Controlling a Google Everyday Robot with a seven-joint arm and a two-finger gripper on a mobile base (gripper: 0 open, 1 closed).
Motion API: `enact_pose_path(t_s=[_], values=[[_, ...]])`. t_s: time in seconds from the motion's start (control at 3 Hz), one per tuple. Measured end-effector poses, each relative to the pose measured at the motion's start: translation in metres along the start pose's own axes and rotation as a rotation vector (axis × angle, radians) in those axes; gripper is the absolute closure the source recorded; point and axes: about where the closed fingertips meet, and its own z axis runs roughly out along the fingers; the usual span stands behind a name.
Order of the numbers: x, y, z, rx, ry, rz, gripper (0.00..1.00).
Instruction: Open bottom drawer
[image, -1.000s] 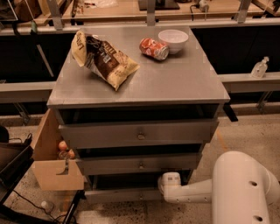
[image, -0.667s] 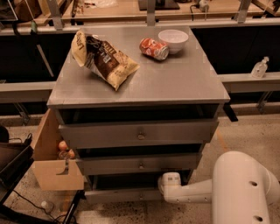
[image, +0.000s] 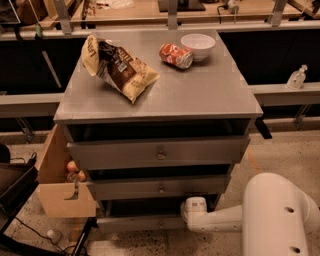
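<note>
The grey three-drawer cabinet (image: 160, 95) fills the middle of the camera view. Its bottom drawer (image: 135, 223) is the lowest grey front, with a small round knob (image: 161, 224) at its centre and a dark gap above it. My white arm (image: 280, 215) reaches in from the lower right. The gripper (image: 187, 211) is at the right part of the bottom drawer, level with the gap above its front and just right of the knob. Only the white wrist end shows.
On the cabinet top lie a chip bag (image: 117, 67), a red can (image: 176, 55) and a white bowl (image: 198, 46). A cardboard box (image: 62, 192) holding round fruit stands against the cabinet's left side. A small bottle (image: 296, 78) sits on the right ledge.
</note>
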Motion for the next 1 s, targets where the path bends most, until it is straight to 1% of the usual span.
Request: enact_pose_path(t_s=[1.0], values=[[-0.0004, 0.0005, 0.0005, -0.001, 0.0, 0.0, 0.13]])
